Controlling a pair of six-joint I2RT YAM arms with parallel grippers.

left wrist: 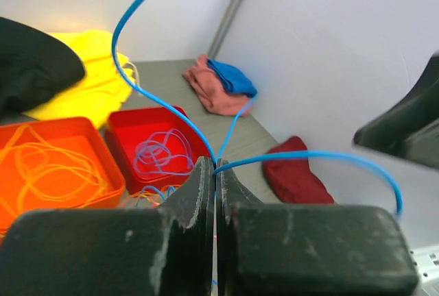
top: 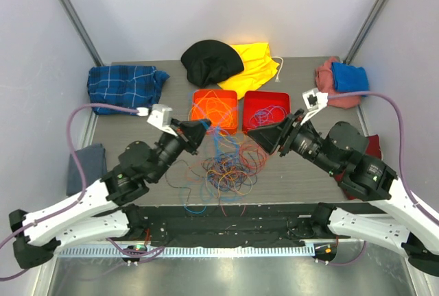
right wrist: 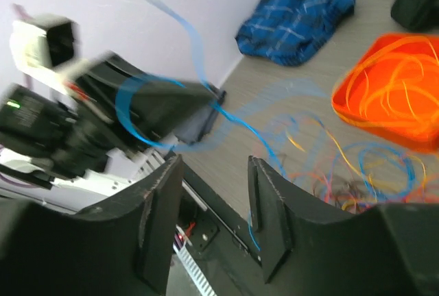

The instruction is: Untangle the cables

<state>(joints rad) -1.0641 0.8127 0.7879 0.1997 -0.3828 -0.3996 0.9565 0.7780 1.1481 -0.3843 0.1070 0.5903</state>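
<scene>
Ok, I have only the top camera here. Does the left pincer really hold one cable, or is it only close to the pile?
Observer: The left wrist view shows the left pincer shut on a blue cable, pinched right at the fingertips.
Operator: And the right pincer, does it hold this cable too?
Observer: No. In the right wrist view the right pincer stands open, and I see nothing clamped between its jaws.

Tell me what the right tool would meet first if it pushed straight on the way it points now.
Most likely the blue cable strung across the path of the right tool, pinched by the left tool, which sits just beyond. Depth is unclear.
</scene>
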